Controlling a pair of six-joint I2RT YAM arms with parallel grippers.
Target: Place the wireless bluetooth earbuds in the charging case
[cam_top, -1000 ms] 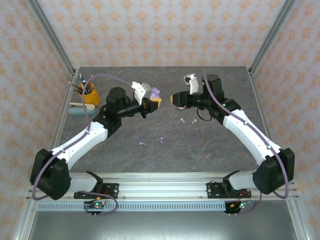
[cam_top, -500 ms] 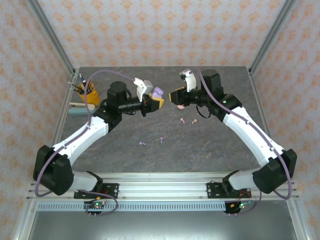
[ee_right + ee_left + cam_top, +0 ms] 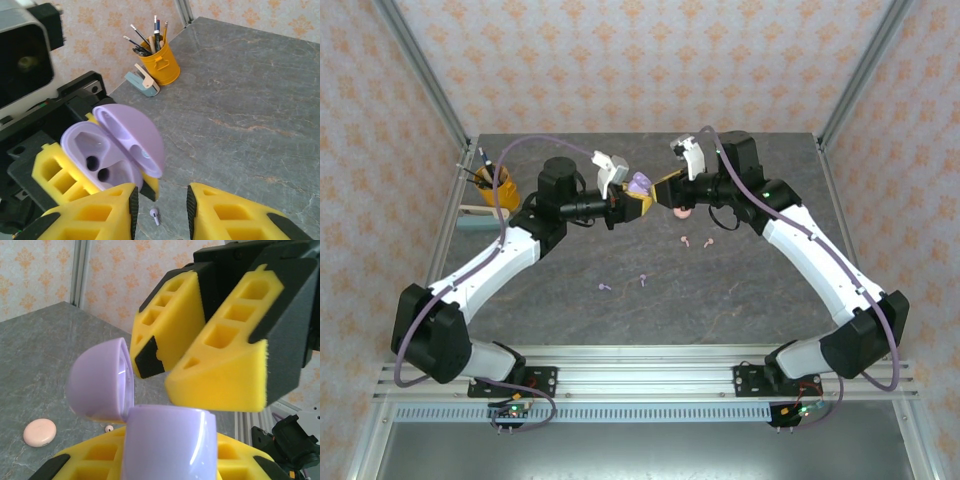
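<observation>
The charging case point(image 3: 112, 150) is lilac, with its lid hinged open and two empty sockets showing. My left gripper point(image 3: 628, 203) is shut on its body point(image 3: 170, 440) and holds it above the table. My right gripper point(image 3: 160, 212) is open with nothing between its fingers, right beside the case's open lid point(image 3: 638, 184). In the left wrist view its yellow fingers point(image 3: 220, 365) hang just above the case. Two lilac earbuds point(image 3: 604, 288) point(image 3: 643, 279) and two pink earbuds point(image 3: 686, 241) point(image 3: 708, 243) lie on the table. One lilac earbud point(image 3: 155, 216) shows far below my right jaws.
A round pink case point(image 3: 40, 432) lies shut on the table under the right gripper point(image 3: 665, 190). A yellow pencil cup point(image 3: 160, 62) and a teal block point(image 3: 475, 220) stand at the left edge. Metal frame posts point(image 3: 420, 75) border the grey table point(image 3: 750, 300).
The two grippers have closed the gap between them. The left one carried the lilac case to the right; the right one swung left up to it, its jaws narrowing.
</observation>
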